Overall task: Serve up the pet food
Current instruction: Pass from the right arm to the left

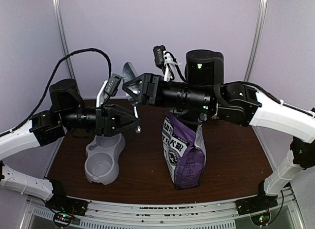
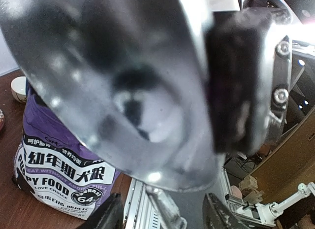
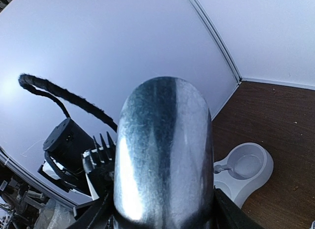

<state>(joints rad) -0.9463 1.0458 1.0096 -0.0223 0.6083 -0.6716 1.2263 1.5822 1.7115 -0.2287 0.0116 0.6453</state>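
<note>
No pet food shows in any view. My right gripper point(image 1: 132, 89) is shut on a shiny metal scoop point(image 1: 129, 71) and holds it high above the table's back left. In the right wrist view the scoop point(image 3: 165, 150) fills the gap between the fingers of the right gripper point(image 3: 163, 214). My left gripper point(image 1: 129, 122) is open just under the scoop. In the left wrist view the scoop bowl point(image 2: 123, 81) looms close, and its thin handle point(image 2: 165, 209) hangs between the spread fingers of the left gripper point(image 2: 162, 218), touching neither. The purple printed bag point(image 1: 184, 152) stands upright mid-table.
A grey double pet bowl point(image 1: 103, 157) lies on the brown table at the front left, below my left gripper; it also shows in the right wrist view point(image 3: 246, 166). A small white bowl point(image 2: 18, 88) sits behind the bag point(image 2: 59, 165) in the left wrist view.
</note>
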